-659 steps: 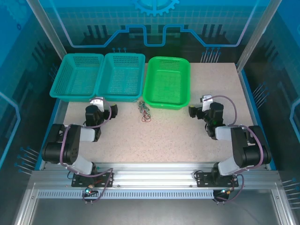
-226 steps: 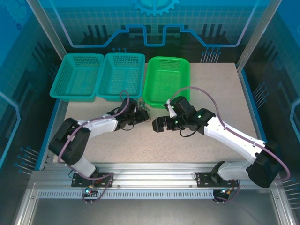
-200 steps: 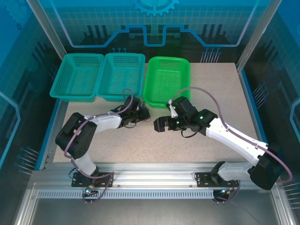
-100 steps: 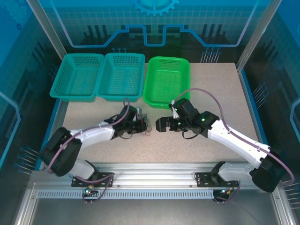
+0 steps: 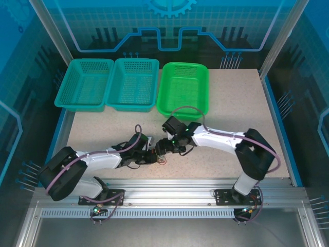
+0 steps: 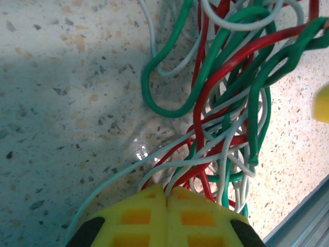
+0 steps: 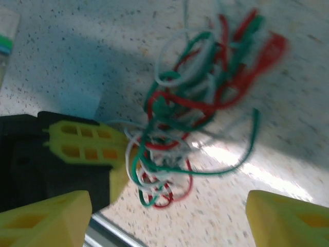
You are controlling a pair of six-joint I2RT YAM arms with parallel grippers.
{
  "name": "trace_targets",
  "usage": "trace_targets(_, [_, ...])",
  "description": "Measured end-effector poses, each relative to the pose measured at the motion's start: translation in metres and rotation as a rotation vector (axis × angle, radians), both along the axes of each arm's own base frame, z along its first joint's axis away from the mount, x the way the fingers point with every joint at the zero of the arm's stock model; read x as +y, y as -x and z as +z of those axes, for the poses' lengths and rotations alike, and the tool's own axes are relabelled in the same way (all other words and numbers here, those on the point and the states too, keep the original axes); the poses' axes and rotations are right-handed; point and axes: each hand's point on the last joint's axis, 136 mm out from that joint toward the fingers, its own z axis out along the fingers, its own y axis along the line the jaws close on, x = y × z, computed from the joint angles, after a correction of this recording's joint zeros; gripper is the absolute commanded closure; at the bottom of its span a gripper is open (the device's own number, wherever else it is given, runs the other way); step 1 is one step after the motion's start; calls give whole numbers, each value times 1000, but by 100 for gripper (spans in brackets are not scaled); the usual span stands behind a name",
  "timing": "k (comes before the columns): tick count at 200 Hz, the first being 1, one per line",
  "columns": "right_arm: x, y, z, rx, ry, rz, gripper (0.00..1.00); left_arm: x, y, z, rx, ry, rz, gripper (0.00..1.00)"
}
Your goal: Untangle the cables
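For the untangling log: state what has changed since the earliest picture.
Both arms unfolded and reached to the middle. The left gripper closed on the cables and dragged the tangle from the green basket's front towards the near edge. The right gripper came up to it, open. Neither that basket nor the teal baskets moved.

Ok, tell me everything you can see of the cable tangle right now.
The cables are one loose knot of thin, glossy, plastic-coated wires in white, red and green, looped through each other. It lies spread on the speckled table near the front edge. The left gripper is shut on several strands at one end. The right gripper hangs above with fingers wide apart on either side, not touching it as far as I can see.
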Motion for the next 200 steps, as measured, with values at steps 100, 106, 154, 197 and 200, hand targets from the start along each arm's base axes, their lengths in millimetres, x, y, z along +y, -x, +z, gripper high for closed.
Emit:
trace_targets(100, [-39, -37, -31, -41, 83, -132, 100, 32, 8, 34, -104, -31, 78, 100])
trace_targets(106, [-53, -39, -30, -44, 88, -161, 100, 34, 9, 36, -110, -32, 81, 100])
trace_targets(154, [-90, -51, -9, -115, 105, -180, 100, 38, 13, 38, -112, -44, 81, 90])
trace_targets(197, [-81, -45, 2, -156, 76, -99, 100, 47, 9, 49, -142, -121, 66, 61])
trace_targets(200, [-81, -45, 4, -160, 73, -96, 100, 47, 8, 52, -149, -121, 71, 60])
